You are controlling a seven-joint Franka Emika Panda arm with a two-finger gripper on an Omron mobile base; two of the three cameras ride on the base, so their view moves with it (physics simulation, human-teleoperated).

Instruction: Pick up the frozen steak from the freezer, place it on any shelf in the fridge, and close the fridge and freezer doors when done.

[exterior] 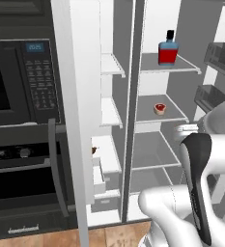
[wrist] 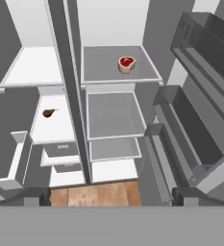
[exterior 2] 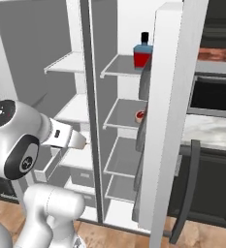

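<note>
From the left base view, both doors of the fridge stand open. The steak [exterior: 160,108] lies on the middle fridge shelf [exterior: 147,115], right of the dark divider [exterior: 131,120], small, red on top with a pale rim. Bare shelf surrounds it on all sides. A blue and red bottle [exterior: 168,48] stands upright on the shelf above. On the freezer side, a small brown item [exterior: 93,150] lies near a shelf's middle. An oven [exterior: 17,111] fills the wall to the left.

From the right base view, the open fridge door [exterior 2: 170,121] stands edge-on and half hides the steak [exterior 2: 140,115] and the bottle [exterior 2: 143,52]. A marble counter [exterior 2: 209,133] lies beyond it.

In the hand view, the fingers [wrist: 111,197] sit wide apart with nothing between them, well back from the shelves. The steak [wrist: 126,64] rests near the shelf's middle, apart from its edges. Door bins [wrist: 190,125] crowd the right side.
</note>
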